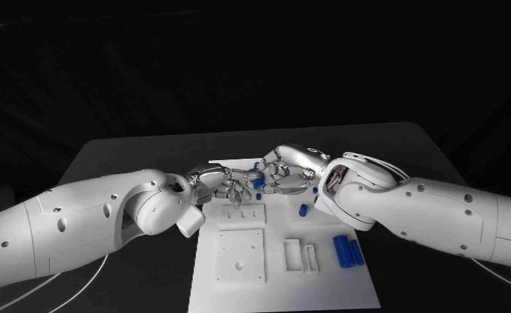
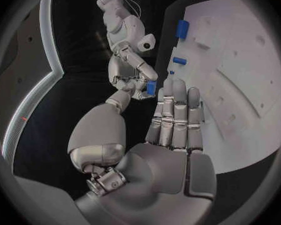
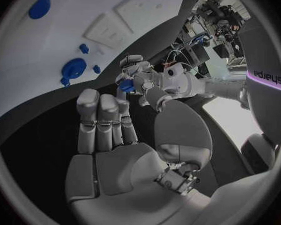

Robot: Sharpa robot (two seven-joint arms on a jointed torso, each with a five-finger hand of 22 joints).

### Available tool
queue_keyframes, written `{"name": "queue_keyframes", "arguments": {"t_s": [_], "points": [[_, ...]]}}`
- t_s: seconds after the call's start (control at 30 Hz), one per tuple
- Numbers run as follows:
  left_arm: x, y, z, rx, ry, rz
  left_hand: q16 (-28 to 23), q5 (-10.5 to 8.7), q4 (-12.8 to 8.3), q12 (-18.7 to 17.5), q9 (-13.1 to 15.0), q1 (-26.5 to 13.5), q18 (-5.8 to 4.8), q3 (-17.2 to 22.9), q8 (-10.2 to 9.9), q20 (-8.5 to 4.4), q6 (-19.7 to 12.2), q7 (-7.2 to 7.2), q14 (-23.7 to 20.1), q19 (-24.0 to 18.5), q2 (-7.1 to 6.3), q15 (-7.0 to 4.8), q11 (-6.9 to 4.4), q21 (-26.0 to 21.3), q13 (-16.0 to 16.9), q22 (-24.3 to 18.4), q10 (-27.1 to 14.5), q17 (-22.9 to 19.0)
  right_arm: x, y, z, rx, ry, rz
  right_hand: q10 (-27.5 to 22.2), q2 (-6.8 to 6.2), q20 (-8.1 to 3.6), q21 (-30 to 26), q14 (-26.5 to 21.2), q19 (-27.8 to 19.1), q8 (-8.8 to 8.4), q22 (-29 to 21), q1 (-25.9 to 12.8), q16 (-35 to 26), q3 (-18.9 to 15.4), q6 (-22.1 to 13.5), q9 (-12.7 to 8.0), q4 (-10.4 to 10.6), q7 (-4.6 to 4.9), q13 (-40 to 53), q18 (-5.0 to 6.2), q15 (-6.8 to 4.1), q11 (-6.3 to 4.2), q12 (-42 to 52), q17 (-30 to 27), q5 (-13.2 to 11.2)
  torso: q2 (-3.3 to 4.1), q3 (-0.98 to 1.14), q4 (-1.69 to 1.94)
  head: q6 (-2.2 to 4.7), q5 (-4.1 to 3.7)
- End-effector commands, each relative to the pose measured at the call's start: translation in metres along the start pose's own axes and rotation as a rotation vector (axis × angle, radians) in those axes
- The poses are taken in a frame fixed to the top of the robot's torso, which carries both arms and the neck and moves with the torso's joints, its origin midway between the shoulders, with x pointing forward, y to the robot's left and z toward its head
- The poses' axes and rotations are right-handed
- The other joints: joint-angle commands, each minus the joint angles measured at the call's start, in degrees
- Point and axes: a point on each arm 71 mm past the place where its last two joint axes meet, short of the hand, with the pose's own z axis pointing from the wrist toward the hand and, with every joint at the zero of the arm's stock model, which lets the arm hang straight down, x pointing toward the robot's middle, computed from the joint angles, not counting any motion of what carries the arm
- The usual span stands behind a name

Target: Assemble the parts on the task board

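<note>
1. Over the far end of the white task board [image 1: 229, 294], the left hand [image 1: 218, 182] and right hand [image 1: 286, 171] meet fingertip to fingertip above the black table [image 1: 128, 152].
2. A small blue part [image 2: 151, 88] sits between the two sets of fingertips. The right hand appears to pinch it, while the left hand's extended fingers [image 2: 176, 112] reach toward it and seem to hold nothing.
3. Other blue parts [image 1: 346, 250] lie at the board's right edge, with one more [image 1: 303, 210] just beside the right forearm.
4. The risk is in the handover: if one hand lets go before the other has a firm pinch, the part may drop onto the board or roll off.
</note>
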Motion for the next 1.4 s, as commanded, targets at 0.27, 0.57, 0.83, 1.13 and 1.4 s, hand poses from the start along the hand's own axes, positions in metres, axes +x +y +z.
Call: {"name": "queue_keyframes", "arguments": {"t_s": [0.27,0.57,0.83,1.13,1.4], "points": [[0.0052,-0.0008,0.0008,-0.003,0.046,0.016,-0.33,2.85,-2.95,0.0,-0.81,1.91,-0.41,0.16,1.23,-3.4,1.78,-0.45,0.03,0.3,3.4,-0.03,-0.51,-0.4,0.32,0.5,1.47,0.39,0.0018,0.0023,0.0015,-0.005,0.02,-0.005,0.2,0.09,-0.27,0.28,-0.02,0.04,0.4,0.87,0.12,0.25,-0.22,1.05,0.02,0.08,0.71,-0.1,5.8,-0.18,-0.2,-0.07,0.06,-0.34,-0.01,-0.02,0.01,-0.16,-0.11],[0.0045,-0.0008,0.0009,-0.002,0.046,0.018,-0.28,4.44,-4.27,0.07,-1.24,2.55,-0.49,0.23,1.74,-3.47,2.49,-0.76,0.23,0.49,4.89,-0.1,-0.79,-0.45,0.49,0.73,2.22,0.59,0.0026,0.0027,0.0017,-0.004,0.029,-0.005,0.21,0.1,-0.26,0.28,-0.02,0.04,0.4,0.86,0.04,0.25,-0.27,1.05,0.01,0.11,0.72,-0.11,5.8,-0.18,-0.2,-0.08,0.06,-0.42,-0.01,-0.01,-0.02,-0.29,0.11],[0.0042,-0.0008,0.0009,0.0,0.046,0.02,-0.21,4.77,-5.0,0.19,-1.49,2.87,-0.55,0.3,2.21,-3.53,3.17,-1.05,0.38,0.64,5.89,-0.18,-1.07,-0.5,0.63,0.89,2.92,0.76,0.0031,0.0032,0.0019,-0.005,0.034,-0.005,0.22,0.12,-0.26,0.27,-0.02,0.04,0.4,0.86,0.0,0.24,-0.29,1.04,0.01,0.11,0.72,-0.12,5.8,-0.18,-0.2,-0.09,0.06,-0.45,0.0,-0.01,-0.03,-0.4,-0.01],[0.0026,-0.0012,0.0007,0.007,0.032,0.02,-0.21,5.58,-6.7,0.2,-1.99,4.19,-0.73,0.86,3.09,-3.58,4.41,-1.54,0.48,0.75,9.36,-0.21,-1.64,-0.65,0.78,1.24,4.44,1.05,0.0034,0.0032,0.0016,-0.005,0.038,-0.005,0.22,0.11,-0.25,0.26,-0.02,0.04,0.4,0.85,-0.04,0.23,-0.31,1.04,0.0,0.11,0.72,-0.12,5.8,-0.18,-0.2,-0.1,0.06,-0.47,-0.01,0.0,-0.04,-0.49,-0.02],[0.0026,-0.0019,0.0017,0.012,0.024,0.024,0.16,6.19,-7.3,0.4,-2.01,4.76,-0.75,1.15,3.97,-3.71,5.89,-2.18,0.96,1.09,11.61,-0.43,-2.23,-0.51,0.9,1.51,5.99,1.36,0.0044,0.0044,0.0027,-0.007,0.041,-0.004,0.22,0.11,-0.25,0.26,-0.02,0.03,0.4,0.85,-0.06,0.23,-0.32,1.03,0.0,0.11,0.72,-0.13,5.8,-0.18,-0.2,-0.1,0.06,-0.47,0.0,0.01,-0.02,-0.57,-0.01]]}}
